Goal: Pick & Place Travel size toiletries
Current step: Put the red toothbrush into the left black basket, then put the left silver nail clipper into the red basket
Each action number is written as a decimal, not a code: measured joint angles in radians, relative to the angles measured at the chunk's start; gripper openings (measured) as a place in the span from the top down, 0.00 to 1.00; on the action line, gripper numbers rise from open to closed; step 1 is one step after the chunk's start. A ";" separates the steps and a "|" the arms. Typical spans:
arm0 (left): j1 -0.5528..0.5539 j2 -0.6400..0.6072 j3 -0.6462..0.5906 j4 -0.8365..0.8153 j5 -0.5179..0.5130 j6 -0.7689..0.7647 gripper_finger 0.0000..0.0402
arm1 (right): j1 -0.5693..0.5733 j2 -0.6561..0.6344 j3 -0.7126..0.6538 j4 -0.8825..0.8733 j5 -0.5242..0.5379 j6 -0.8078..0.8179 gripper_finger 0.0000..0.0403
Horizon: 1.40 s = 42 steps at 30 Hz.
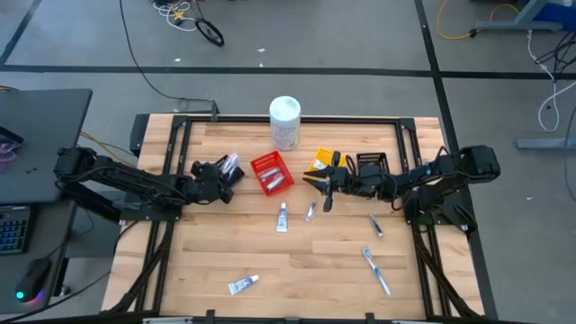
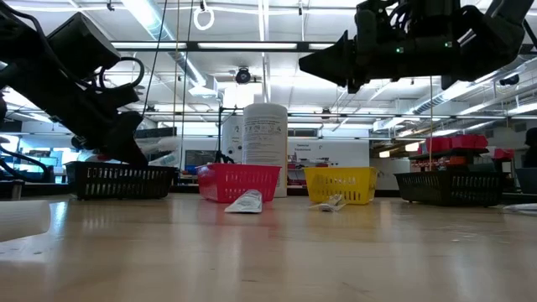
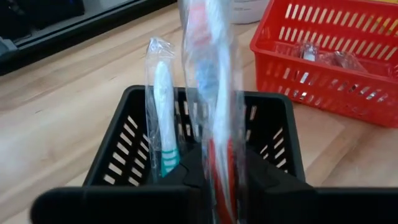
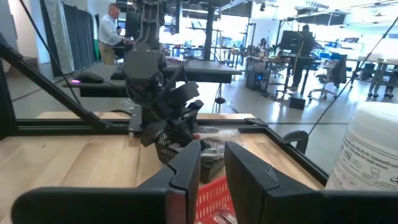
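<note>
Wooden table (image 1: 216, 261) | we see left gripper (image 3: 214, 171) over black bin (image 3: 112, 165), fingers clasping red toothbrush (image 3: 214, 93) nearly level, long axis roughly horizontal, bin directly below | right gripper (image 4: 211, 168) empty, parted, by yellow bin.

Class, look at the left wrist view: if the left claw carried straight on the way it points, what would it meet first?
Probably the black slotted plastic bin directly beyond the left claw, which has a wrapped red-and-white toothbrush between its fingers.
</note>
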 joint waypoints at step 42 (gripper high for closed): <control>0.000 0.021 0.330 0.286 0.361 0.442 0.61 | 0.047 0.000 0.000 -0.356 -0.088 0.239 0.80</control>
